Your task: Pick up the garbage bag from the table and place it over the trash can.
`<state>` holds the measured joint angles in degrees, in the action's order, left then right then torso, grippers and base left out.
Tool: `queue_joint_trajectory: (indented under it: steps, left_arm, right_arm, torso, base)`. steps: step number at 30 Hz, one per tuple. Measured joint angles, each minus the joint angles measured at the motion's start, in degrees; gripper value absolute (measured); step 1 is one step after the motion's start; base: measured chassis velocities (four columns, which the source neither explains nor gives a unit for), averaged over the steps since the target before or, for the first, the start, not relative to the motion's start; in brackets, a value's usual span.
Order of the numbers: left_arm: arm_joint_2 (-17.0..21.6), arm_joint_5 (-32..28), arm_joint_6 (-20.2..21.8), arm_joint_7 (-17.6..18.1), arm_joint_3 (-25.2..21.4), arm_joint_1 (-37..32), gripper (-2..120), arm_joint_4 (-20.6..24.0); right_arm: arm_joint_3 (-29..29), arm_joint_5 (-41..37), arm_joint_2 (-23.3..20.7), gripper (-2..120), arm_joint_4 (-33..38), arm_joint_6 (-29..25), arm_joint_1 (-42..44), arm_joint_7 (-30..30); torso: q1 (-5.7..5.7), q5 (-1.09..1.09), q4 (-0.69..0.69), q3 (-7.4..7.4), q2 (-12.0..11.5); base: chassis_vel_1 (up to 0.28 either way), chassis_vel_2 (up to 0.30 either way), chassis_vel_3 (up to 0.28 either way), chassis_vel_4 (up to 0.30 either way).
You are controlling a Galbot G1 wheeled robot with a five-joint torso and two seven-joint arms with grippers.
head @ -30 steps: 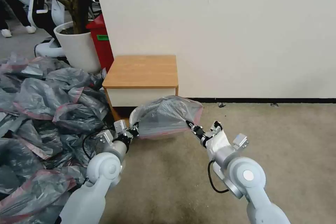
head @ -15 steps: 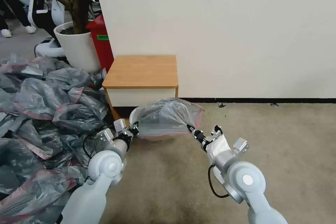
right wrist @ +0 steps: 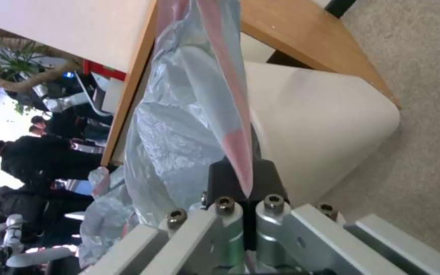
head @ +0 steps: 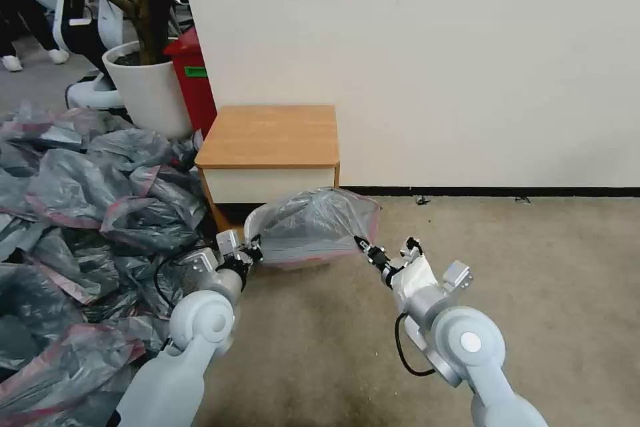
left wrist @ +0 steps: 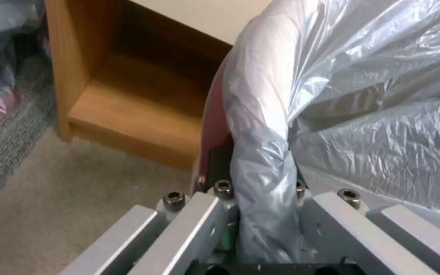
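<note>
Garbage bag [head: 313,223] stretched between both grippers, low in front of the table [head: 270,137] — draped over the trash can [right wrist: 322,126], whose cream wall shows beside the plastic. Left gripper [head: 255,252] pinches a bunched fold of the bag's left side; right gripper [head: 363,245] is pressed together on the pink-red band at the right edge. Heap of grey bags [head: 80,213] off to the left on the carpet, white plant pot [head: 150,90] behind.
</note>
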<state>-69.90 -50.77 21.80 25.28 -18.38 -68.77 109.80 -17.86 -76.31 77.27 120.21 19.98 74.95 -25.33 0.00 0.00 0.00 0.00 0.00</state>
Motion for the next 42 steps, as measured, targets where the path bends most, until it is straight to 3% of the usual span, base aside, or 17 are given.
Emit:
queue_joint_trajectory:
  steps: [19, 29, 42]
  left_arm:
    - [0.5, 0.2, 0.8, -0.2, -0.6, -0.8, 2, 1.4]
    - [1.4, -5.4, 4.7, -0.5, -2.9, -1.5, 2, 3.8]
    - [1.1, -11.8, 8.7, 2.1, -3.7, -1.8, 2, 5.6]
  right_arm:
    - [-0.3, 1.4, -1.0, 0, -0.9, 0.1, 1.1, 0.3]
    - [-0.6, 1.8, -1.6, 0, -2.2, 0.1, 0.5, 0.6]
    - [0.0, 3.4, -1.5, 0, -3.9, -0.8, 0.3, 1.0]
  torso:
    - [0.0, 0.0, 0.0, 0.0, 0.0]
    - [0.0, 0.0, 0.0, 0.0, 0.0]
    - [0.0, 0.0, 0.0, 0.0, 0.0]
  base:
    - [0.0, 0.0, 0.0, 0.0]
    - [0.0, 0.0, 0.0, 0.0]
    - [0.0, 0.0, 0.0, 0.0]
